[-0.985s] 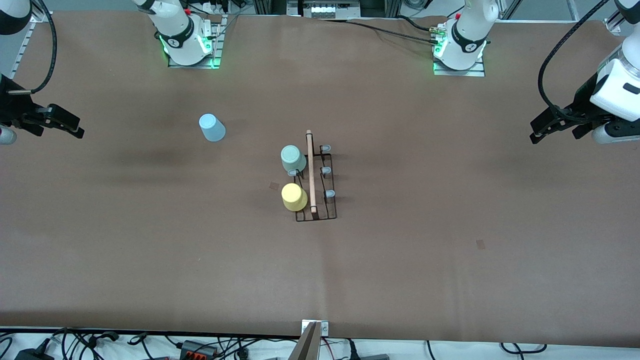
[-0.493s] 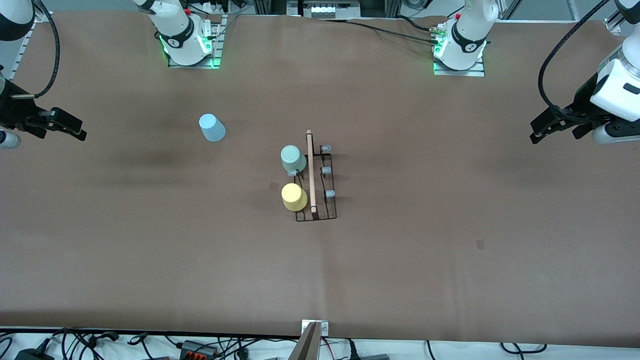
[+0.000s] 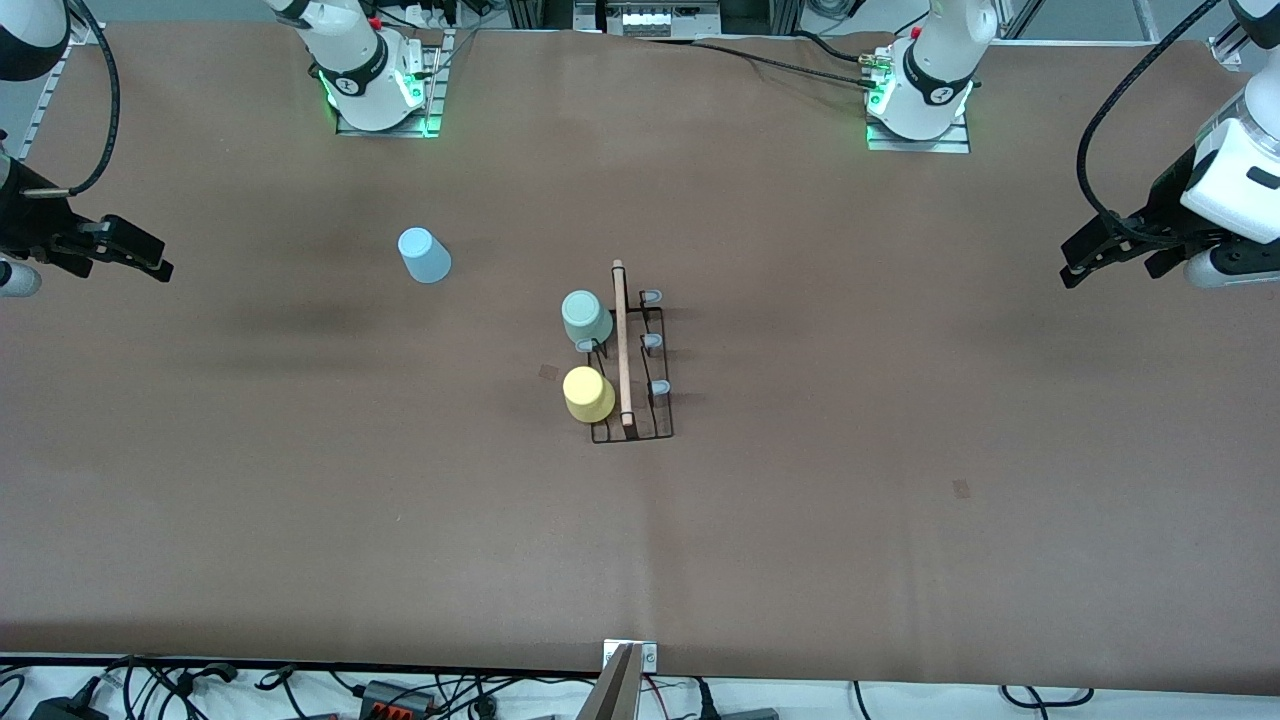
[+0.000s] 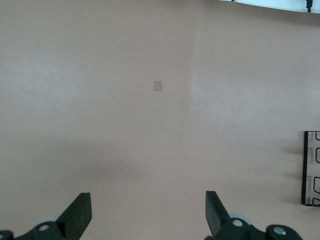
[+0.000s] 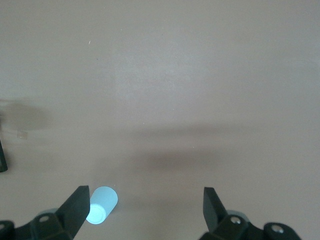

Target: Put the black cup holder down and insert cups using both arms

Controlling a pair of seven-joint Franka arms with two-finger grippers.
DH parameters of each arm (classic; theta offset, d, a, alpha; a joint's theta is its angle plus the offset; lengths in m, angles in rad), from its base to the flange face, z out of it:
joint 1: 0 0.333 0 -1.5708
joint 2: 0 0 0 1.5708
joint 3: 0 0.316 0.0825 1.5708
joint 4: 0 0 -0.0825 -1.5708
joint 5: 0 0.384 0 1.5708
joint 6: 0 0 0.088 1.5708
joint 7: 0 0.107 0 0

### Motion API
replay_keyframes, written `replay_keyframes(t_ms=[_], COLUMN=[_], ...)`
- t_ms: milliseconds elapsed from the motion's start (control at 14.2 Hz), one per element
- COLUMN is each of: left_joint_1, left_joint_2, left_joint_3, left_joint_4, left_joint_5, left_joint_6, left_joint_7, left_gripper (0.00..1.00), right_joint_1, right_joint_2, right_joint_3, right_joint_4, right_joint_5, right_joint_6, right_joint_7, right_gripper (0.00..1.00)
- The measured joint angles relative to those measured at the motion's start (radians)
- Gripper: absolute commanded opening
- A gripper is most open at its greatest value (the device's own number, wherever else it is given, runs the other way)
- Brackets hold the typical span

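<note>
Two of three cups already sit on the black cup holder (image 3: 632, 365) at mid-table: mint green cup (image 3: 586, 318) and yellow cup (image 3: 588, 393), both upside down on prongs on the side toward the right arm's end, yellow one nearer the front camera. Wooden rod handle (image 3: 621, 343) runs along the rack's middle; three grey-capped prongs (image 3: 651, 341) on the side toward the left arm's end are bare.

Light blue cup (image 3: 424, 254) stands inverted on the table (image 3: 900, 420), well apart from the rack, toward the right arm's end and farther from the front camera.

Right gripper (image 3: 135, 250) hangs over the table edge at its own end, jaws wide, nothing held. Left gripper (image 3: 1095, 250) does likewise at the other end, jaws wide and empty; it waits.

Step in hand, as I judge: fetching the last cup. Next move prob. falls to the right arm: come in over the blue cup, drop, pinch its wall, then carry it to a free prong w/o knocking the mint cup.
</note>
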Motion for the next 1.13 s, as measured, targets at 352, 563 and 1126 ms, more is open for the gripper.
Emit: replay_keyframes(t_ms=[352, 563, 1126], left_joint_1=[0.000, 0.000, 0.000], left_joint_2=[0.000, 0.000, 0.000], left_joint_3=[0.000, 0.000, 0.000], left_joint_4=[0.000, 0.000, 0.000], left_joint_5=[0.000, 0.000, 0.000], left_joint_6=[0.000, 0.000, 0.000], left_joint_7=[0.000, 0.000, 0.000], left_gripper=[1.00, 1.00, 1.00], right_joint_1=[0.000, 0.000, 0.006], right_joint_2=[0.001, -0.001, -0.024], right_joint_3=[0.000, 0.000, 0.006], right_joint_4=[0.000, 0.000, 0.001], right_joint_5=[0.000, 0.000, 0.000], right_joint_6=[0.000, -0.001, -0.042], right_joint_7=[0.000, -0.001, -0.008], right_gripper=[1.00, 1.00, 1.00])
